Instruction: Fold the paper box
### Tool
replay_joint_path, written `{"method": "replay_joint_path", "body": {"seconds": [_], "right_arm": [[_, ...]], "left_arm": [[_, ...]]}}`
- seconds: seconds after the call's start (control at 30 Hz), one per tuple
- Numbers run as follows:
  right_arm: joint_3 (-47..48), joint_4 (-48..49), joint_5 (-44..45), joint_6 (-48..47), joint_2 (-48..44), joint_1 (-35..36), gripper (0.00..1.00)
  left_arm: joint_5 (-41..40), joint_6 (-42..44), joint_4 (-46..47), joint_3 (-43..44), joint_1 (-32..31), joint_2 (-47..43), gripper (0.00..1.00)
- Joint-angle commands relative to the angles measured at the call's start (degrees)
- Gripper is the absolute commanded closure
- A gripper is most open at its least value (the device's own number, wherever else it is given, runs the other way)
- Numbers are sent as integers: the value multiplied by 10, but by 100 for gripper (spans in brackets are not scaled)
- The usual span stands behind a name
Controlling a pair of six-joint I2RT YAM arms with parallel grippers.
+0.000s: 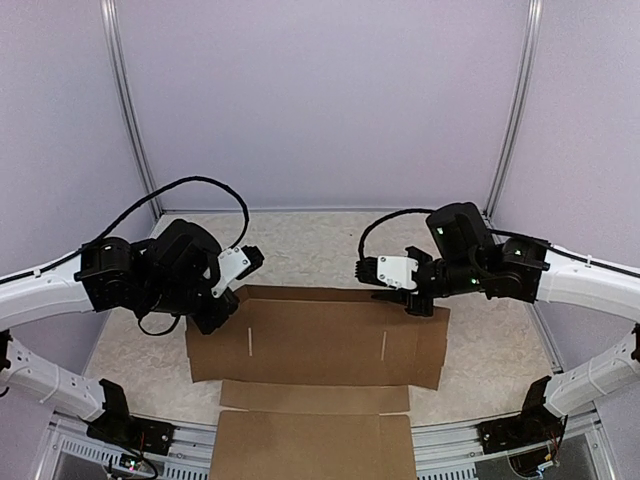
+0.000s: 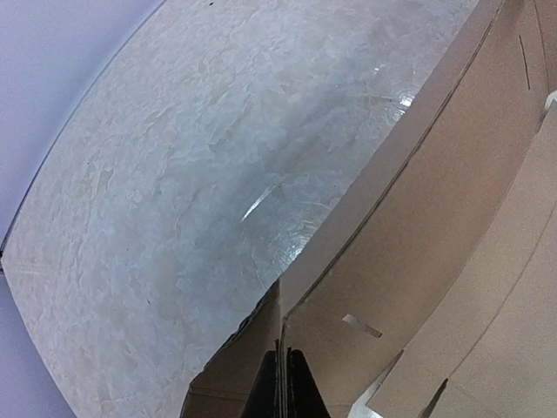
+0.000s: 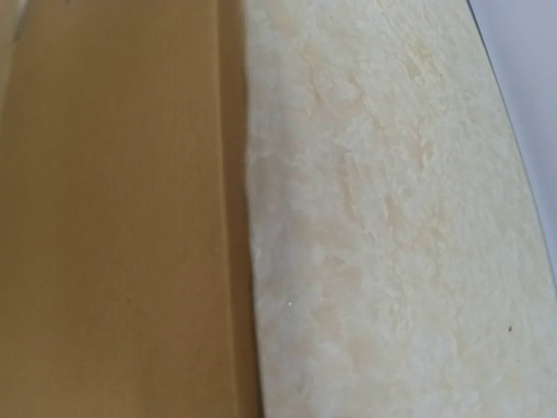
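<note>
Left gripper [image 2: 282, 374]: fingers pressed together, pinching a thin flap edge at the far-left corner of the paper box [image 1: 320, 345].

Box: brown, unprinted, partly folded sheet, its far side raised well above the table [image 1: 300, 235], between the two arms. The main panel's long axis runs left to right, further panels reach the near edge, and two short slots show.

Right gripper [image 1: 405, 298]: at the far-right edge of the sheet. Partly spread, not pinching, though no fingers show in its own view.

Judgement: the sheet lies to the near side of both grippers, and only the left has a visible hold, so the left flap fold falls to it.
</note>
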Motion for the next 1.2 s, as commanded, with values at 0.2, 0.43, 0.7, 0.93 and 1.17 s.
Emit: {"method": "replay_joint_path", "body": {"seconds": [0.2,0.43,0.7,0.93,1.17], "right_arm": [[69,-59,-25,-13,52,11,64],[90,-73,4,-17,91,18,66],[100,-81,26,-17,105,26,90],[104,-63,70,2,115,33,100],[82,-6,121,34,123,41,100]], "left_arm": [[-59,12,39,-1,-19,21,100],[-70,12,46,-9,-21,22,100],[-84,9,52,-16,-23,22,100],[-110,-20,67,-17,-24,38,100],[-156,-101,161,-47,-33,52,100]]}}
